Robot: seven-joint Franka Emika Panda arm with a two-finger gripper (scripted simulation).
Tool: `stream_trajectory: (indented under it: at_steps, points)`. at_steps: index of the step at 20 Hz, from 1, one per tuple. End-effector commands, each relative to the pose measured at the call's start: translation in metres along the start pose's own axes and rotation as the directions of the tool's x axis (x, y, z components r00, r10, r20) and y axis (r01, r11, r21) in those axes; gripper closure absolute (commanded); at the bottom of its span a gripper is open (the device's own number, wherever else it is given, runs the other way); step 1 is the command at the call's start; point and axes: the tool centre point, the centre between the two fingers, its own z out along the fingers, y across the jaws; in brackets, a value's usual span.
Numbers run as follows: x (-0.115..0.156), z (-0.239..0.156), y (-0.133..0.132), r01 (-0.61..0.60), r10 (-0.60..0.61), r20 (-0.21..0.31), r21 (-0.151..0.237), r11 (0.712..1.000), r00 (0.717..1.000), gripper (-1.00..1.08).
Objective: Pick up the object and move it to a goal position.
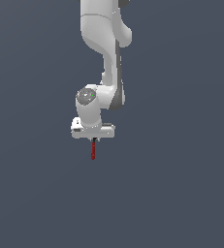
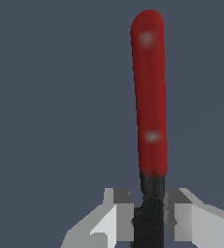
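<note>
One red stick [image 2: 150,97] held level, black end clamped between white jaws.

White Panda arm [image 1: 106,43] descending from the top of the exterior view, wrist bent, hand [image 1: 93,139] pointed straight down. Fingers [image 2: 119,220] drawn close together, pinching the black end of the red stick [image 2: 150,97], which sticks out horizontally. Hand raised clear, touching nothing else.
</note>
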Motion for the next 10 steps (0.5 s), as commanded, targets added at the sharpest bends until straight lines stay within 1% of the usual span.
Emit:
stream_trajectory:
  at_steps: [1, 5, 10]
  points:
    - [0.001, -0.018, 0.003, 0.000, 0.000, -0.001, 0.000, 1.000, 1.000, 1.08]
    - [0.001, -0.055, 0.008, 0.000, 0.000, -0.001, 0.000, 1.000, 1.000, 1.08]
    - [0.002, -0.111, 0.017, 0.000, 0.000, -0.001, 0.000, 1.000, 1.000, 1.08]
